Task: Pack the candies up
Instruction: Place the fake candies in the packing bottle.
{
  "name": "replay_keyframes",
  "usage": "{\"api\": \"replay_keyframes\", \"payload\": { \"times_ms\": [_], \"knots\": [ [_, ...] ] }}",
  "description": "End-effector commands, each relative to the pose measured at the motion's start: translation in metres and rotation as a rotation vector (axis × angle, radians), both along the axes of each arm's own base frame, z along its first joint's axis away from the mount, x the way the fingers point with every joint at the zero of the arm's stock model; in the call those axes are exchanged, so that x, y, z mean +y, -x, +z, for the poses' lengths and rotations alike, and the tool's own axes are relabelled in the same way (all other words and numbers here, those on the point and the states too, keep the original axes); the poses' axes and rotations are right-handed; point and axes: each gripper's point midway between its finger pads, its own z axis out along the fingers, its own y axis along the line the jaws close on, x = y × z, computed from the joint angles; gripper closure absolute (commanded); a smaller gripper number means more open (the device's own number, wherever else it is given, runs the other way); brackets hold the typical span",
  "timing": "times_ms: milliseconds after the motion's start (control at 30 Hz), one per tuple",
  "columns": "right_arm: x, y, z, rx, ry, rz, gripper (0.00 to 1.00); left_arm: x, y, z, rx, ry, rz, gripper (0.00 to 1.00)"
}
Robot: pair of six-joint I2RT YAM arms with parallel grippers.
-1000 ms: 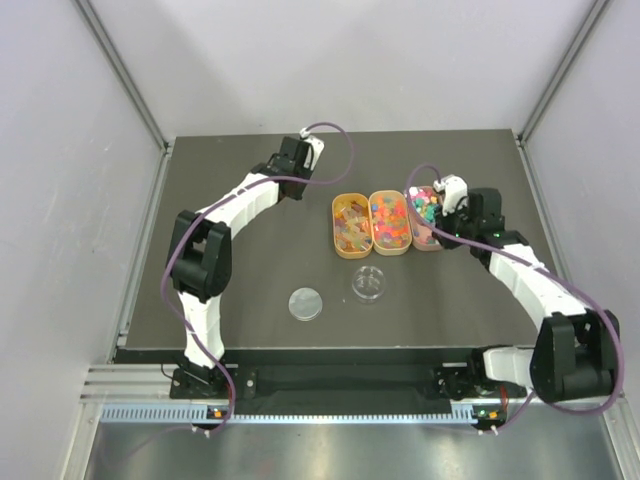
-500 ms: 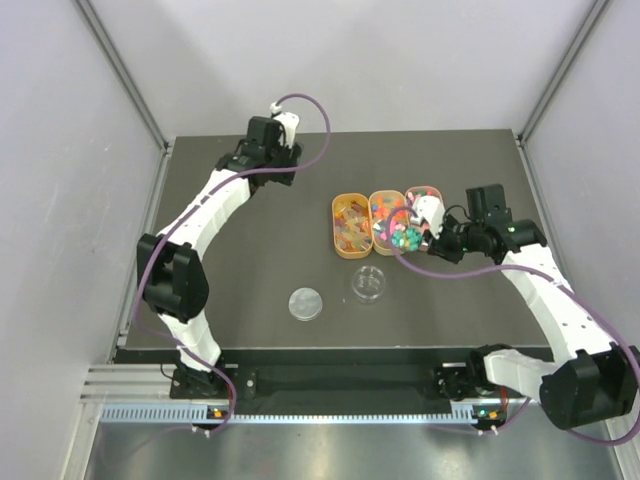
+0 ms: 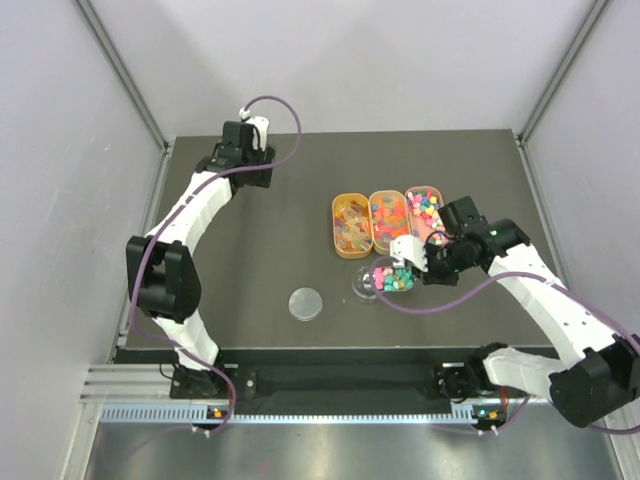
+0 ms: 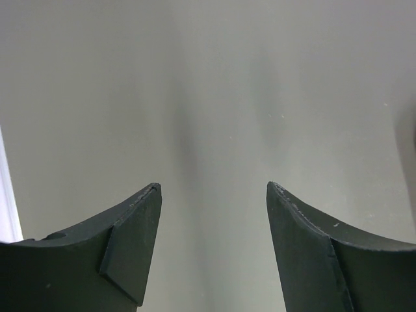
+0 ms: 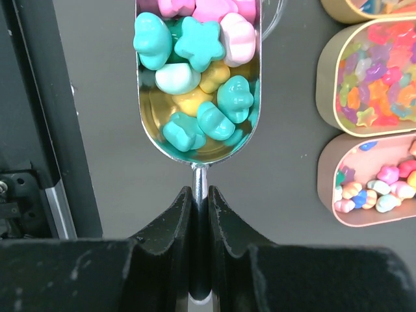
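My right gripper (image 3: 428, 262) (image 5: 200, 190) is shut on the thin handle of a metal scoop (image 5: 198, 140). The scoop is full of candies (image 5: 195, 78), teal, pink, yellow and white. In the top view the loaded scoop (image 3: 393, 277) hangs over the right part of the small clear round dish (image 3: 366, 285); the dish rim also shows in the right wrist view (image 5: 276, 19). More candies fill three oval trays (image 3: 335, 225) just behind. My left gripper (image 3: 243, 158) (image 4: 213, 188) is open and empty at the table's far left, over bare surface.
The dish's clear lid (image 3: 306, 303) lies on the table, left of the dish. In the right wrist view two trays show at the right, one with translucent gummies (image 5: 323, 84) and one pinkish with pastel pieces (image 5: 323, 185). Grey walls close in the table.
My right arm has carried the loaded scoop from the rightmost tray forward and left to over the clear dish. My left arm has swung further left along the back of the table.
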Motion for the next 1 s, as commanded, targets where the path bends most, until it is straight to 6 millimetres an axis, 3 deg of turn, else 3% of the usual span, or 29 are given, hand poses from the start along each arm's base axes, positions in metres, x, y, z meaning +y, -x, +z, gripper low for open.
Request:
{"api": "replay_keyframes", "payload": {
  "times_ms": [0,267,500,967],
  "knots": [
    [-0.003,-0.006,-0.008,-0.002,0.058,0.014,1.00,-0.004,0.007,0.037,-0.087,0.057,-0.003,0.30],
    [-0.009,-0.016,-0.017,0.007,0.169,-0.036,1.00,-0.009,0.014,0.027,-0.073,0.102,-0.008,0.30],
    [-0.006,-0.028,-0.007,0.008,0.233,-0.081,1.00,-0.012,0.019,0.014,-0.047,0.134,0.003,0.30],
    [-0.012,-0.030,0.006,0.014,0.379,-0.016,1.00,-0.006,0.020,0.001,-0.029,0.120,0.041,0.31]
  ]
}}
